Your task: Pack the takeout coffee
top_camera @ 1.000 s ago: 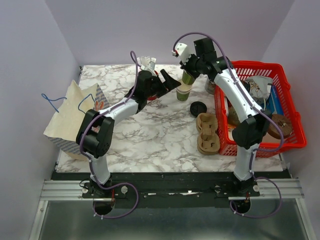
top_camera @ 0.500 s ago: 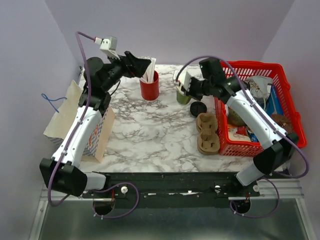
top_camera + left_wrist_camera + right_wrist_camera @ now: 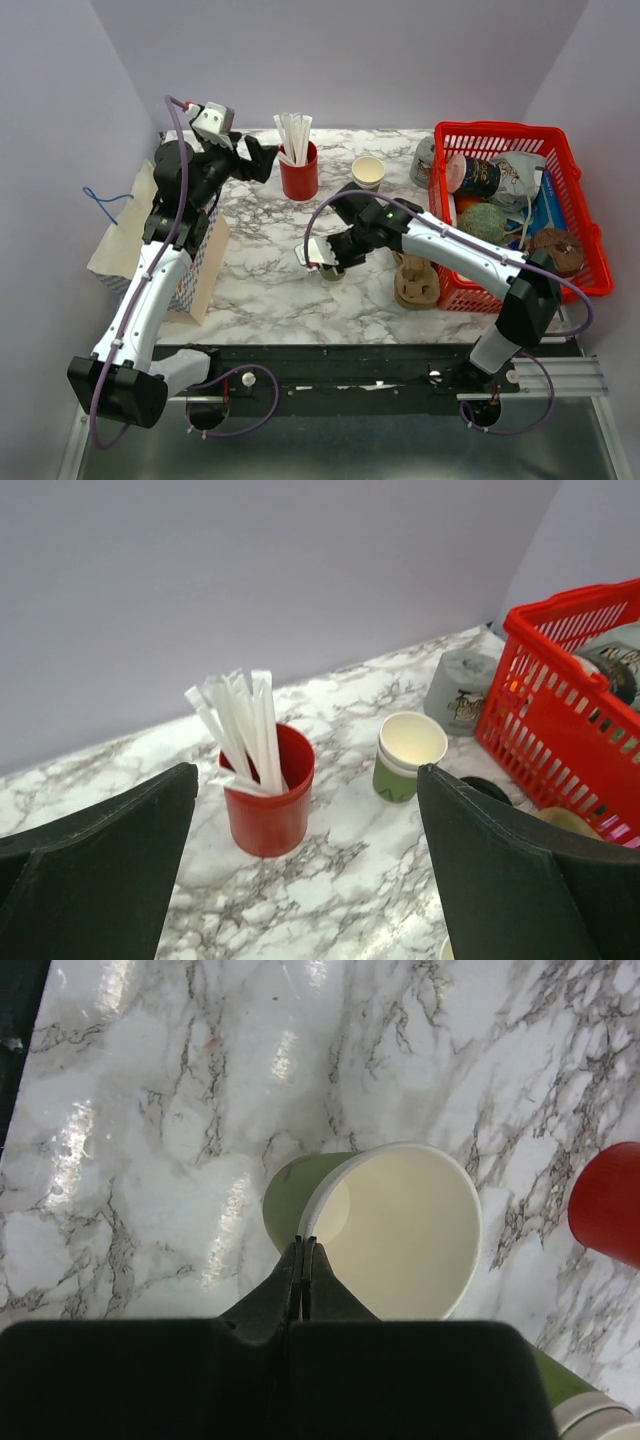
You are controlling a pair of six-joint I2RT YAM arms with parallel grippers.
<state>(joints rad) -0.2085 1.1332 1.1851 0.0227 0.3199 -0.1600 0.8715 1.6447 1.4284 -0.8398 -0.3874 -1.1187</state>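
While left fingers (image 3: 100,880) gape aloft, right fingers (image 3: 268,1305) pinch the paper cup (image 3: 400,1230) low.

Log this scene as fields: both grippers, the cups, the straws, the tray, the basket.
left gripper: open, empty, raised near the red straw cup
right gripper: shut on the rim of the held paper cup, mid-table
second paper cup: upright, no lid, between red straw cup and red basket
pulp tray: on table, beside red basket
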